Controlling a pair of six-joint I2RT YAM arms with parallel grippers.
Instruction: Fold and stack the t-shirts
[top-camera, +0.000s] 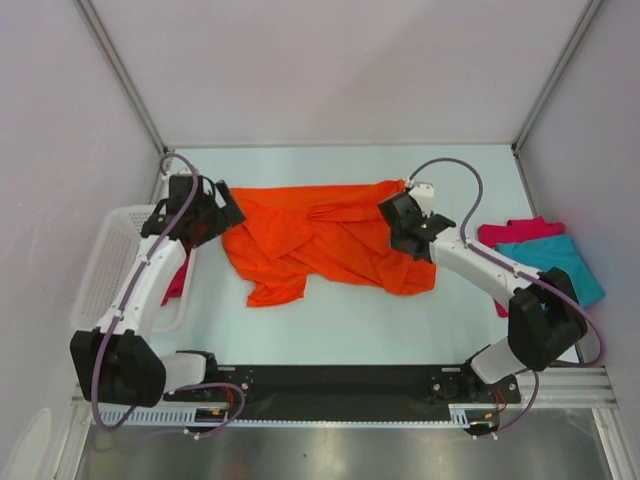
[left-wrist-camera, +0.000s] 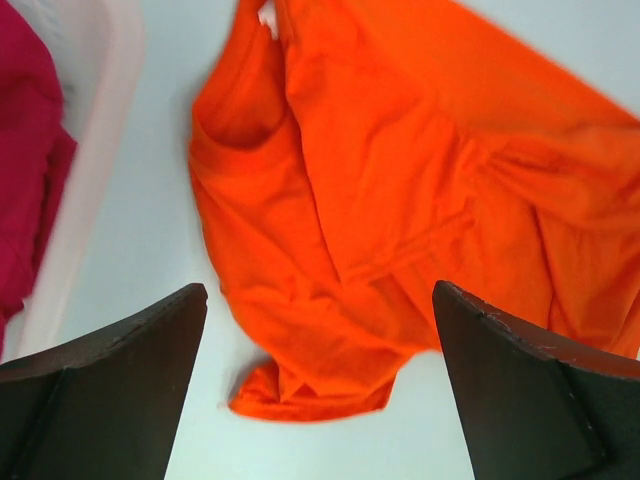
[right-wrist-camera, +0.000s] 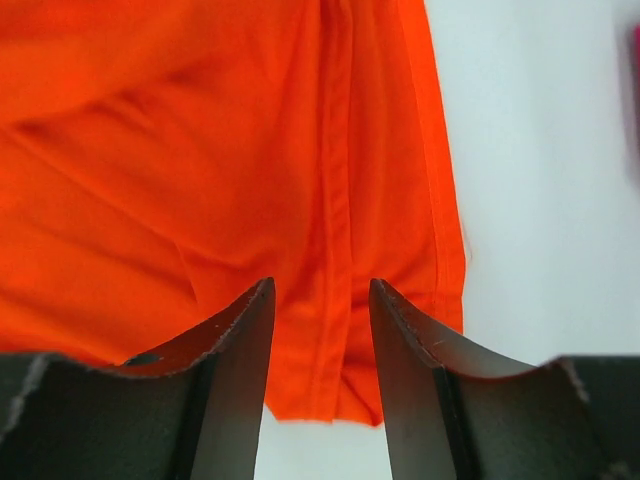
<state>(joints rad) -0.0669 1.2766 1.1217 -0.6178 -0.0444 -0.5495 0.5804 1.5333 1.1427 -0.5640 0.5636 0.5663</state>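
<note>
Rumpled bright orange cloth t-shirt (top-camera: 320, 240) is lying mid counter (top-camera: 340, 320); left hand (top-camera: 212, 213) gaping wide, right hand (top-camera: 404, 226) parted, both holding nothing (hovering over opposite ends). Flattening wrinkles before folding seems wise.

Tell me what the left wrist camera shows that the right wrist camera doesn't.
Only the left wrist view: the rim of the white basket, a crimson t-shirt inside the basket, and the left gripper spread wide. Only the right wrist view: the right gripper, open more narrowly, above a long seam in the cloth. Both: the orange t-shirt lying crumpled on the pale table, gripped by neither.
</note>
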